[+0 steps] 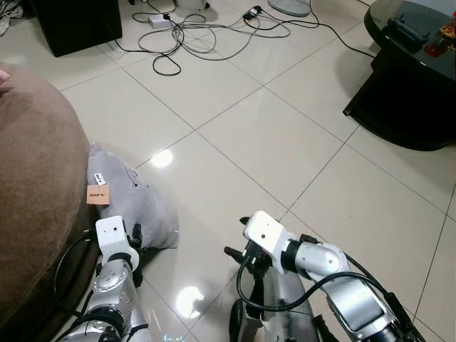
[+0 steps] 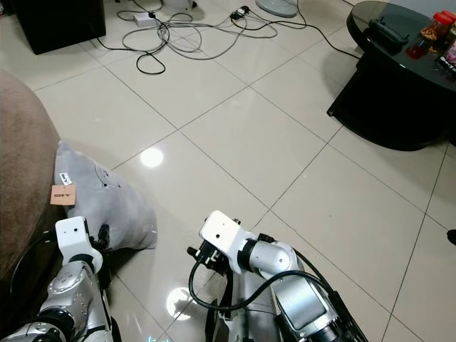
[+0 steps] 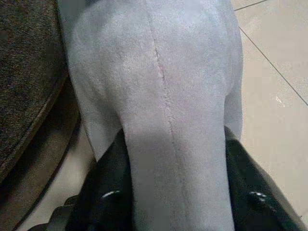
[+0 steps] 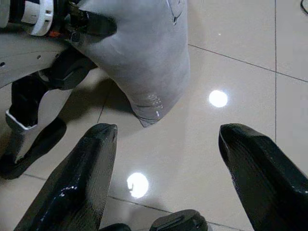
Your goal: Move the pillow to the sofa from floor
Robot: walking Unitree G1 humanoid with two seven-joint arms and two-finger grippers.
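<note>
Glossy beige tile floor (image 1: pixel 285 135), cable tangle (image 1: pixel 192 32) at back, dark round desk (image 1: pixel 413 78) far right. Grey pillow (image 1: pixel 132 206) lies on floor, leaning against brown sofa (image 1: pixel 35 199). Left tool (image 3: pixel 173 192) clamps pillow's near end btwn both fingers. Right tool (image 4: pixel 166 178) hangs w/ fingers wide apart, near pillow, not touching.

pillow (image 1: pixel 132 203) soft matt cloth; floor (image 1: pixel 271 135) glossy tile.
</note>
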